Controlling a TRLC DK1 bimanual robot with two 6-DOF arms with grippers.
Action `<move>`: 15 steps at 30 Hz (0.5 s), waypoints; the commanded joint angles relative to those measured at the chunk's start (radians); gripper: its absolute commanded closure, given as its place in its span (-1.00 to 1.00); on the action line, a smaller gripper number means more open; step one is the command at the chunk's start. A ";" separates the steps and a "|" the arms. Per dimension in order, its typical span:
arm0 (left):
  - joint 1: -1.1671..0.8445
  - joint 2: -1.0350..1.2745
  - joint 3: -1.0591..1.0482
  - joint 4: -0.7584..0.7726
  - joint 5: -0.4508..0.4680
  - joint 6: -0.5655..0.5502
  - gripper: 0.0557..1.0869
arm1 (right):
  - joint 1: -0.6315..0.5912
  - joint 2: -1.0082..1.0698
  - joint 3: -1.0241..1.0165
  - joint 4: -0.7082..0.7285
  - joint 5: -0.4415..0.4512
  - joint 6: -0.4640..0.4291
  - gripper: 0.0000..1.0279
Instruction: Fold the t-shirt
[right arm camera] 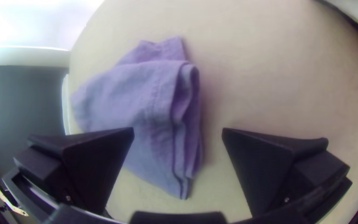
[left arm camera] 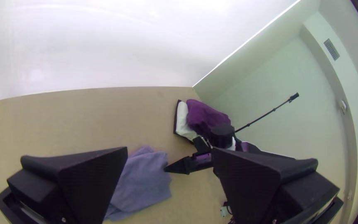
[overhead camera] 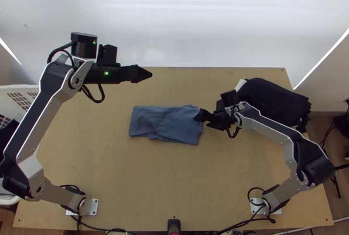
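T-shirt (overhead camera: 163, 124): blue-grey, around mid-desk (overhead camera: 131, 174), folded into a long flat strip running left to right. Shallow wrinkles across the top. Edges not flush: a bit of under-layer pokes out on the near side, and a small corner sticks out on the far side close to the right end. Right end shows stacked layers with a rounded fold in the right wrist view.

Right pincer (overhead camera: 199, 116): at the shirt's right end, fingers apart, nothing clamped. In its wrist view one finger (right arm camera: 104, 157) overlaps the cloth, the other is over bare desk beyond the layered edge. Can't tell if either touches.

Left pincer (overhead camera: 149, 74): off the far long side of the shirt, aimed rightward, clear of the cloth. Fingers wide apart in its wrist view, nothing between them. Height above desk: well up.

Rest: pile of dark folded garments (overhead camera: 275, 100) at the desk's far right, behind the right arm, with a white folded cloth (left arm camera: 183, 120) showing along its left side. White slatted laundry basket (overhead camera: 22, 87) off the desk's left side, dark fabric (overhead camera: 8, 137) in it. Small black device (overhead camera: 173, 225) at the near edge, between the arm bases.
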 commanded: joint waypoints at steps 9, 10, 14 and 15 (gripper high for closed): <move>0.063 -0.073 -0.043 0.005 0.000 0.002 -0.91 | 0.022 0.206 0.162 0.060 -0.039 -0.008 -0.91; 0.069 -0.076 -0.046 0.005 0.000 0.002 -0.91 | 0.038 0.224 0.187 0.060 -0.040 0.001 -0.91; 0.081 -0.090 -0.047 0.005 0.000 -0.004 -0.91 | 0.111 0.273 0.265 0.059 -0.043 0.038 -0.91; 0.083 -0.093 -0.047 0.005 0.000 -0.006 -0.91 | 0.127 0.278 0.277 0.059 -0.049 0.064 -0.90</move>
